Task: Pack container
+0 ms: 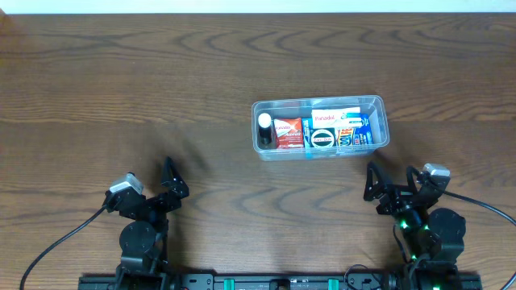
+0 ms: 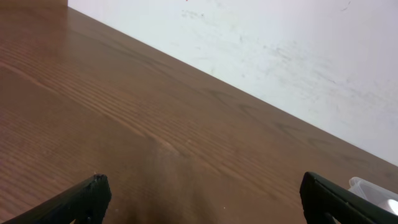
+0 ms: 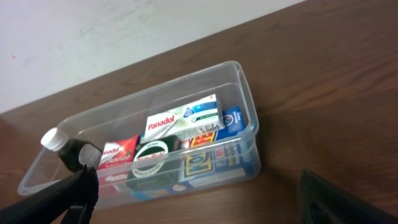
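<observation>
Container (image 1: pixel 282 153) ahead of right fingers (image 3: pixel 68 196)

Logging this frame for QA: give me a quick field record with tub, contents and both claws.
container: clear plastic rectangular tub, right of centre on brown wooden table
contents: white-capped dark bottle, red box, white-green Panadol box, dark green box with round white logo, blue box
left claw: open, empty, apart from tub
right claw: open, empty, facing tub, not touching

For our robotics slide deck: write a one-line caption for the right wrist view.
Open right gripper facing the clear container on the table, packed with small boxes and a white-capped bottle.
</observation>
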`<state>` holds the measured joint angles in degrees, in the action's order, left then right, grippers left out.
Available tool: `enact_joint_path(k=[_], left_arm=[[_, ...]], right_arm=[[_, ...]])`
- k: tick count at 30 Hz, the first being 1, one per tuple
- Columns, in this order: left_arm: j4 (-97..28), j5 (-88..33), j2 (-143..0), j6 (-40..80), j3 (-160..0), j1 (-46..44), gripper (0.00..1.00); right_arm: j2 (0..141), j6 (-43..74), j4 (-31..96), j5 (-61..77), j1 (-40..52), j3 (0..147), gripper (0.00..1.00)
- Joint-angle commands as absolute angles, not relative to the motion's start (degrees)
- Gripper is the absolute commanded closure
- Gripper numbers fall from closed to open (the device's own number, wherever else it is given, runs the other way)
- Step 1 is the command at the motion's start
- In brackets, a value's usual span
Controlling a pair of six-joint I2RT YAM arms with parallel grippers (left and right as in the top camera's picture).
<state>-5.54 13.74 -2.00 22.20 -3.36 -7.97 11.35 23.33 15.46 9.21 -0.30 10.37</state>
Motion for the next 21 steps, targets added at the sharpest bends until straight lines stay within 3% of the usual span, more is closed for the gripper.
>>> enact_joint_path(k=[1, 8, 21], left_arm=[[-6.09, 14.63, -2.11, 21.21, -1.67, -7.68, 0.02], [-6.09, 14.63, -2.11, 21.21, -1.69, -7.68, 0.02], [-6.09, 14.63, -2.11, 21.21, -1.69, -7.68, 0.02]], right_arm=[[11.03, 24.86, 14.06, 7.22, 0.16, 8.58, 0.01], [11.16, 29.21, 13.37, -4.56, 0.19, 4.10, 0.01], [13.15, 28.60, 12.67, -11.22, 0.12, 4.03, 0.01]])
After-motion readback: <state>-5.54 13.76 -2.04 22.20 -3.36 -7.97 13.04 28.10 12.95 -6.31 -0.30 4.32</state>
